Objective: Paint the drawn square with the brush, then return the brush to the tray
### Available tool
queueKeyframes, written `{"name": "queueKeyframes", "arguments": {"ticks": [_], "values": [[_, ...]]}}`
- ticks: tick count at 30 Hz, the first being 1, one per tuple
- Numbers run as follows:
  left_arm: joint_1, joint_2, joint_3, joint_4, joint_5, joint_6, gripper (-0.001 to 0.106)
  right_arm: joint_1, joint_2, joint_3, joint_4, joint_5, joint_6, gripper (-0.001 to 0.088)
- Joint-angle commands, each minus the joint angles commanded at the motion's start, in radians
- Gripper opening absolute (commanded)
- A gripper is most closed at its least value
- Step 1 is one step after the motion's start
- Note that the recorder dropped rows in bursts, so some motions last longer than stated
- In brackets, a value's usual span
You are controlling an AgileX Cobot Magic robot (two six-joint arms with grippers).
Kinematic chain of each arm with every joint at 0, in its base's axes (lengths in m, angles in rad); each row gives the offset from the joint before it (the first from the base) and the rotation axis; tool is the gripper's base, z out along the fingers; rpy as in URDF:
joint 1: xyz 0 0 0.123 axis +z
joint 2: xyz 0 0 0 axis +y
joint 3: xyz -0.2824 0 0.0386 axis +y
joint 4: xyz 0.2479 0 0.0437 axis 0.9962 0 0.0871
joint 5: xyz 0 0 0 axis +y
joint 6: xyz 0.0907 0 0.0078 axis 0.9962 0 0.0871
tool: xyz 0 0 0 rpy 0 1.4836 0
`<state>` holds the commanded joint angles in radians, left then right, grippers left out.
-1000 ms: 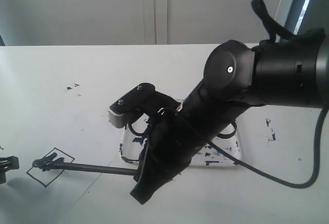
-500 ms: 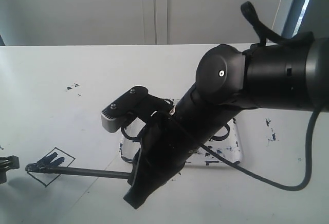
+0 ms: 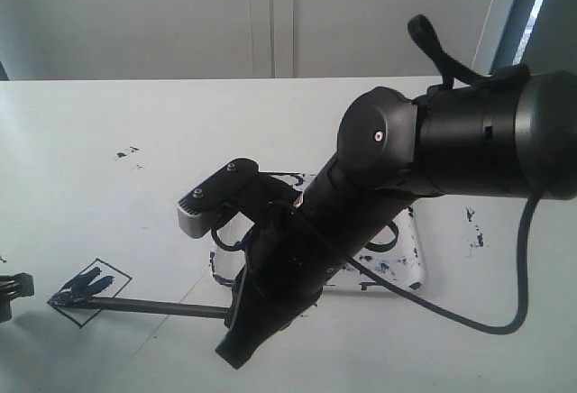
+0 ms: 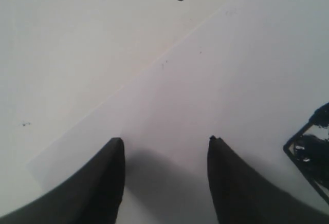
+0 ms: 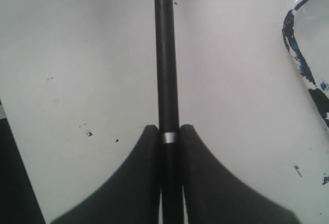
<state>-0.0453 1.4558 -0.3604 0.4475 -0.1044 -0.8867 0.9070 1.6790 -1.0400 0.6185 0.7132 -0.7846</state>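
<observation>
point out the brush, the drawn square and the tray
brush [image 3: 144, 306], exterior view, middle of its black shaft
drawn square [image 3: 86, 281], exterior view, paint smear inside the outline
tray [image 3: 416, 258], exterior view, its right rim

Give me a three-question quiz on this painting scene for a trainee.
1. True or false: the long thin black brush lies in the clear paint-blotched plastic tray.
2. Where is the brush tip? A) on the small pen-outlined square; B) in the tray; C) in mid-air, touching nothing.
3. Fill in: the right gripper is shut on the ___.
Key: 1 false; 2 A; 3 brush.
</observation>
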Motion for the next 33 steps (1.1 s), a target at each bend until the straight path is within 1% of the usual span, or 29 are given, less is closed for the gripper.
{"name": "queueKeyframes", "arguments": {"ticks": [15, 18, 22, 29, 33], "values": [[0.000, 0.000, 0.000, 0.004, 0.000, 0.000, 0.054, 0.000, 0.018, 0.000, -0.012, -0.028, 0.000, 0.0000], [0.000, 0.000, 0.000, 0.004, 0.003, 0.000, 0.054, 0.000, 0.018, 0.000, -0.045, -0.037, 0.006, 0.0000], [0.000, 0.000, 0.000, 0.004, 0.003, 0.000, 0.054, 0.000, 0.018, 0.000, -0.088, -0.055, 0.050, 0.0000], [0.000, 0.000, 0.000, 0.004, 0.017, 0.004, 0.054, 0.000, 0.020, 0.000, -0.128, -0.124, 0.088, 0.0000], [0.000, 0.000, 0.000, 0.006, 0.018, 0.004, 0.054, 0.000, 0.020, 0.000, -0.126, -0.165, 0.092, 0.0000]]}}
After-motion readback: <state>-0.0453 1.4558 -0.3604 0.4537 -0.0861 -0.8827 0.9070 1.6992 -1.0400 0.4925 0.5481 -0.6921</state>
